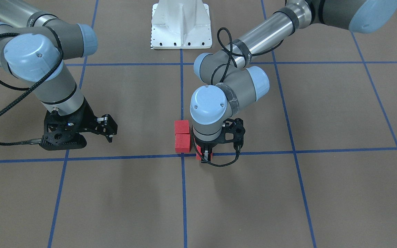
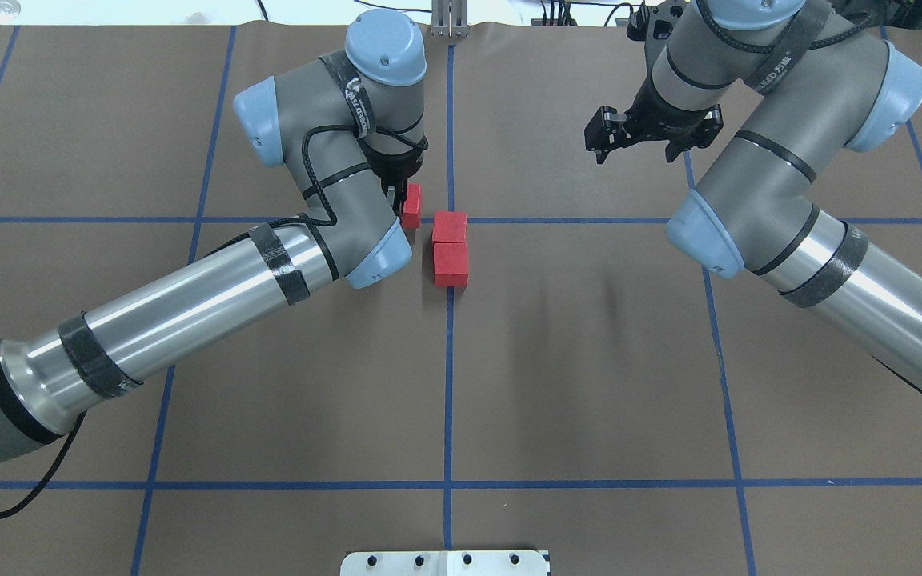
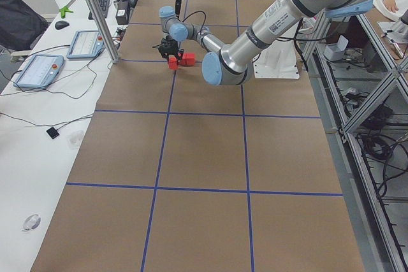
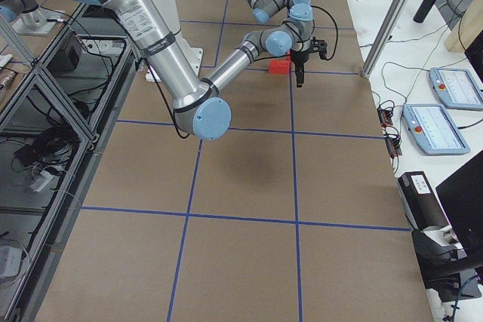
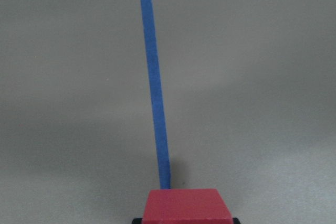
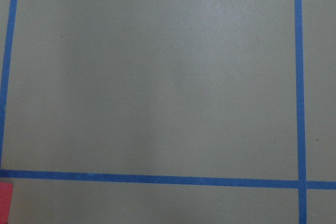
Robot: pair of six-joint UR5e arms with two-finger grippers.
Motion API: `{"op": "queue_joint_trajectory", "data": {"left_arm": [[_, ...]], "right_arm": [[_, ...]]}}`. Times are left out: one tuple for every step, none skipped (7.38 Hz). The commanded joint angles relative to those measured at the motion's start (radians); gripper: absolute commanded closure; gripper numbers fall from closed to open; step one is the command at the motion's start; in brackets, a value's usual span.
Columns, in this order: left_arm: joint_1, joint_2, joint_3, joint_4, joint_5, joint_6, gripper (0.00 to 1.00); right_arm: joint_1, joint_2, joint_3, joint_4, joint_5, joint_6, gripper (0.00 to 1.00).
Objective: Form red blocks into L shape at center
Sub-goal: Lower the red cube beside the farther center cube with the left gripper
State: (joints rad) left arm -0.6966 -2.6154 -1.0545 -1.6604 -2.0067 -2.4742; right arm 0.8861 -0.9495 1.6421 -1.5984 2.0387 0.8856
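Note:
Two red blocks (image 2: 450,227) (image 2: 450,264) lie touching in a short row at the center (image 2: 450,220), one on the tape crossing and one just toward the robot base. They also show in the front view as red blocks (image 1: 181,126) (image 1: 182,142). My left gripper (image 2: 409,204) is shut on the third red block (image 2: 412,206), low over the surface, a small gap to the left of the block on the crossing. The left wrist view shows this block (image 5: 188,205) at its bottom edge. My right gripper (image 2: 641,152) hangs open and empty far off to the right.
The white robot base plate (image 1: 181,24) sits behind the center. The table is brown paper with blue tape grid lines (image 6: 157,178). Side benches carry teach pendants (image 3: 39,70) (image 4: 441,127), and metal posts (image 3: 95,11) stand at the table's edge.

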Motion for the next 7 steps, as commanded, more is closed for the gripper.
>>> {"op": "queue_joint_trajectory", "data": {"left_arm": [[0.028,-0.002,-0.002,0.019,0.0,0.0,1.0],[0.032,-0.002,-0.002,0.019,0.0,0.0,1.0],[0.035,-0.002,-0.005,0.019,-0.001,0.001,1.0],[0.035,0.0,-0.006,0.019,-0.001,0.001,1.0],[0.035,0.0,-0.006,0.019,-0.001,0.001,1.0],[0.035,0.0,-0.007,0.019,-0.001,0.001,1.0],[0.037,0.0,-0.007,0.021,-0.001,0.001,1.0]], "right_arm": [[0.002,-0.002,-0.001,0.0,0.0,0.001,0.01],[0.002,-0.002,-0.001,0.0,0.0,0.001,0.01],[0.001,-0.002,-0.001,0.0,0.0,0.001,0.01],[0.001,-0.002,-0.001,0.0,0.0,0.001,0.01],[0.002,-0.002,-0.001,0.0,0.0,0.0,0.01],[0.002,-0.002,-0.001,0.0,0.0,-0.002,0.01],[0.002,-0.002,-0.001,0.0,0.0,-0.004,0.01]]}}
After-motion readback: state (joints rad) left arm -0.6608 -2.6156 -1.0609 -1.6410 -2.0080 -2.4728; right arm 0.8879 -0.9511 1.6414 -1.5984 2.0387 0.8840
